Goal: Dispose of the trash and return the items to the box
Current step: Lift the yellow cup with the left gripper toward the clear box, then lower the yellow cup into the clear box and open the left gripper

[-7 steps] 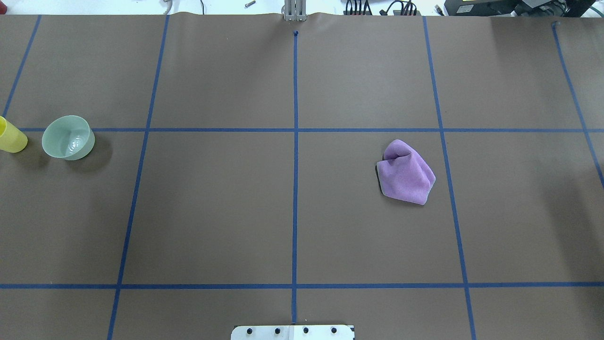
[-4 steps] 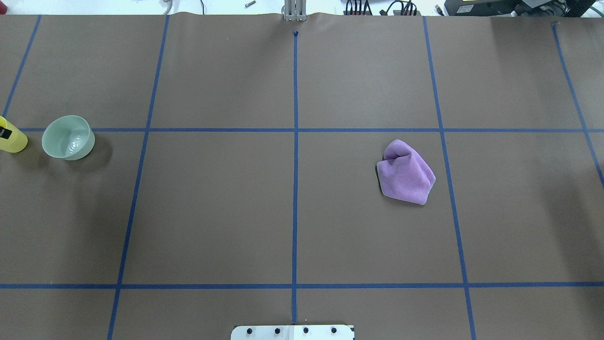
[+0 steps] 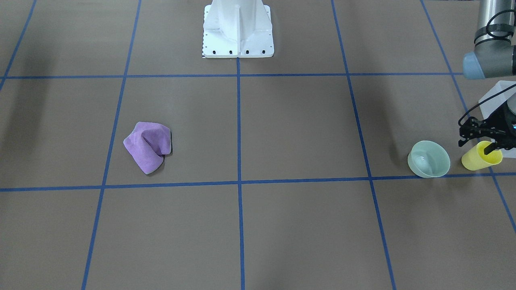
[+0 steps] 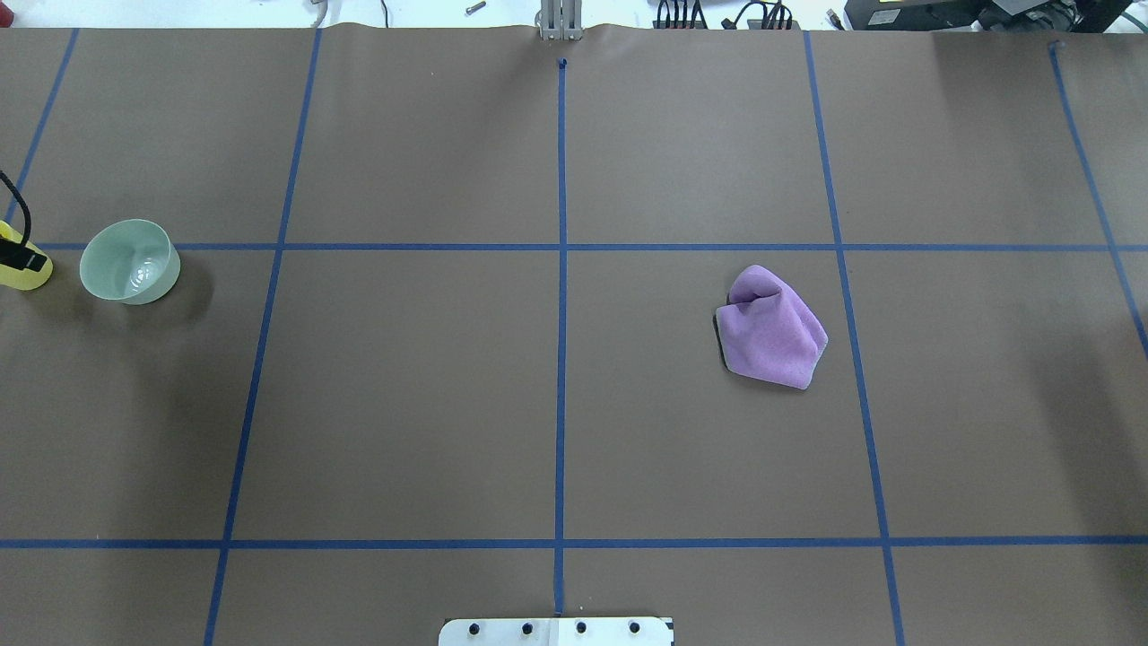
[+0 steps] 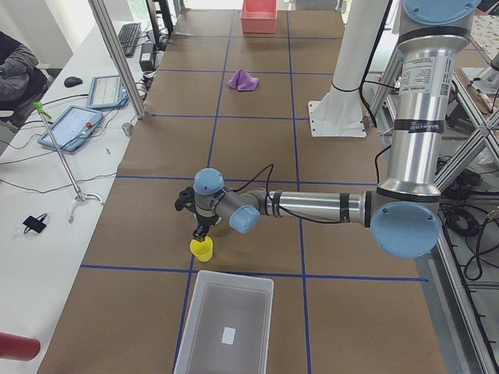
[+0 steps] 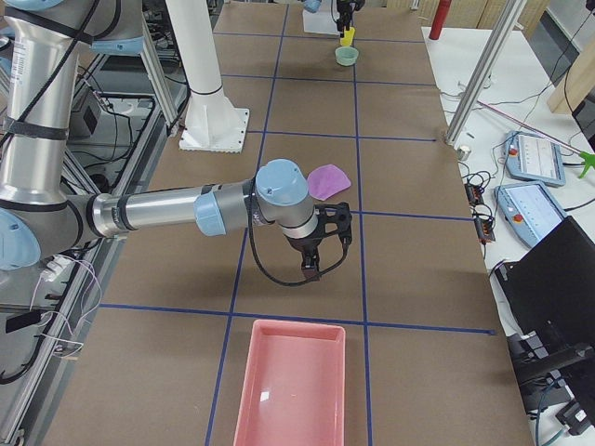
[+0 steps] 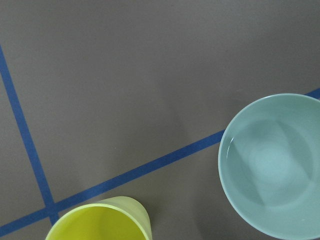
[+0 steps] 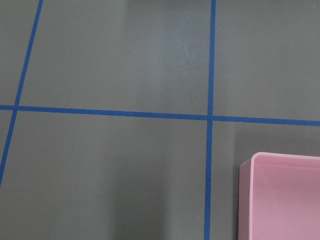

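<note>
The yellow cup (image 3: 473, 160) stands upright at the table's left end, next to the mint-green bowl (image 3: 428, 159), which is upright and empty. My left gripper (image 3: 479, 145) hangs right over the cup and looks open, with one black fingertip (image 3: 489, 150) at the cup's mouth. The left wrist view shows the cup's rim (image 7: 100, 222) at the bottom edge and the bowl (image 7: 272, 165) to the right. The frosted box (image 5: 234, 275) sits just beyond the cup at the table's end. My right gripper (image 6: 312, 265) hovers above bare table; I cannot tell whether it is open or shut.
A crumpled purple cloth (image 4: 771, 327) lies right of centre. A pink tray (image 6: 288, 390) stands at the table's right end and shows in the right wrist view (image 8: 285, 195). The white robot base (image 3: 238, 28) is at the near middle edge.
The left gripper's black finger has come further in from the left edge of the overhead view over the yellow cup. Its cable now shows too. Bowl and cloth have not moved.
</note>
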